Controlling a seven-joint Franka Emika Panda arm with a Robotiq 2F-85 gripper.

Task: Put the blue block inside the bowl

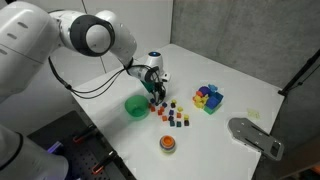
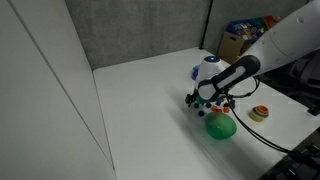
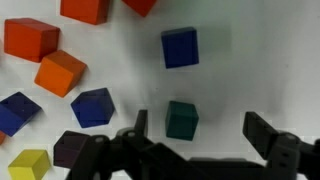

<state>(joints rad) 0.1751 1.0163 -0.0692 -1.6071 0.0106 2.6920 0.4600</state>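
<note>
In the wrist view my gripper (image 3: 200, 130) is open, its fingers low over the white table. A dark teal cube (image 3: 181, 119) lies between the fingers, nearer the left one. A blue cube (image 3: 180, 47) lies beyond it, and two more blue cubes (image 3: 92, 107) (image 3: 18, 112) lie to the left. The green bowl (image 1: 136, 107) stands beside the cube cluster and shows in both exterior views (image 2: 221, 127). My gripper (image 1: 157, 92) hovers over the cubes next to the bowl, also seen in an exterior view (image 2: 205, 100).
Orange cubes (image 3: 60, 72) (image 3: 32, 38), a yellow cube (image 3: 28, 163) and a dark purple cube (image 3: 72, 147) lie to the left. An orange-red round object (image 1: 168, 144), a pile of coloured blocks (image 1: 208, 97) and a grey flat object (image 1: 255, 135) sit on the table.
</note>
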